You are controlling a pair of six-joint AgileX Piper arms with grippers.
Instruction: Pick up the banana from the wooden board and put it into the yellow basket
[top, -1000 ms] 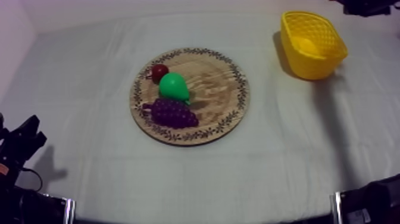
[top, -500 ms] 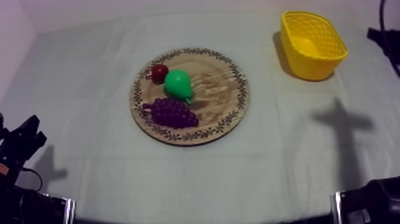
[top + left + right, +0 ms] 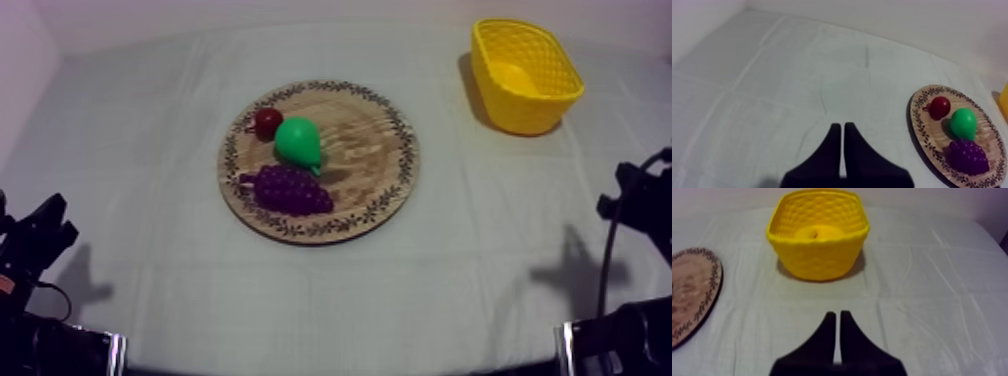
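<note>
Since 0.5 s ago, right arm has pulled back from yellow basket. Its right claw: narrow, empty, facing basket. Also left claw: narrow, empty, far from basket. The banana lies inside basket.

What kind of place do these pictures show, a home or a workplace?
Probably a robot test bench, not a home: a plain cloth-covered table, toy grapes laid out on a round wooden board, and a yellow basket set as the target.
</note>
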